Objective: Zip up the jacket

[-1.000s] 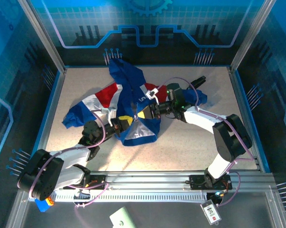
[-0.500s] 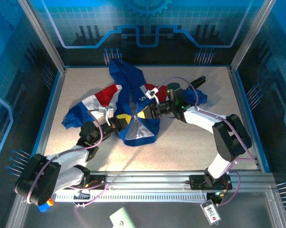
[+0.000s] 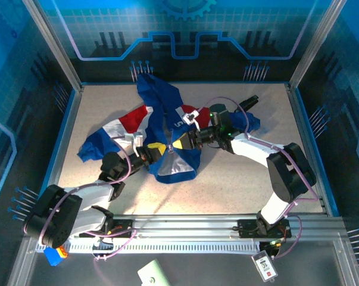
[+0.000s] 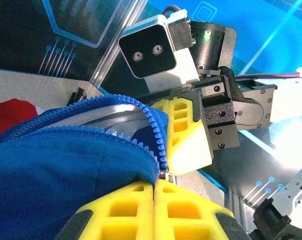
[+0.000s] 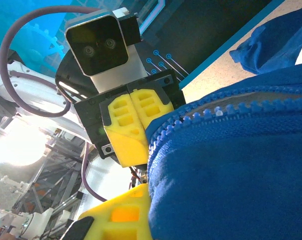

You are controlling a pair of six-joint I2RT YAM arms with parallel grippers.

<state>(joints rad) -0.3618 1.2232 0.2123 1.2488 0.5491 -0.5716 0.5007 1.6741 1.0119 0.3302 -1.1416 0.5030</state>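
Zipping has barely begun, judging by how the teeth lie. The jacket (image 3: 161,113) sits crumpled in the middle of the surface (image 3: 239,179), blue hood toward the far wall. A red and white sleeve is spread to the left, and pale lining shows at the near hem where the front falls open.

Both arms meet over that hem. The left arm's jaws are shut on the jacket: in the left wrist view their yellow fingers (image 4: 140,212) press together on the blue fabric right at the foot of the zipper. Facing them, the right arm's jaws are also closed, and the toothed edge runs in against their yellow finger (image 4: 186,135), so they seem to hold the opposite front edge.

The zipper teeth (image 4: 90,107) run as two separate rows that nowhere mesh, and the right wrist view shows the same loose row (image 5: 241,112) along the fabric. A small metal piece (image 4: 164,175) glints where the rows come closest. It is too small to tell whether it is the slider or the pin.

So the two halves are gripped and brought near each other. Seating one end into the slider and running it up the whole front appear to be left.
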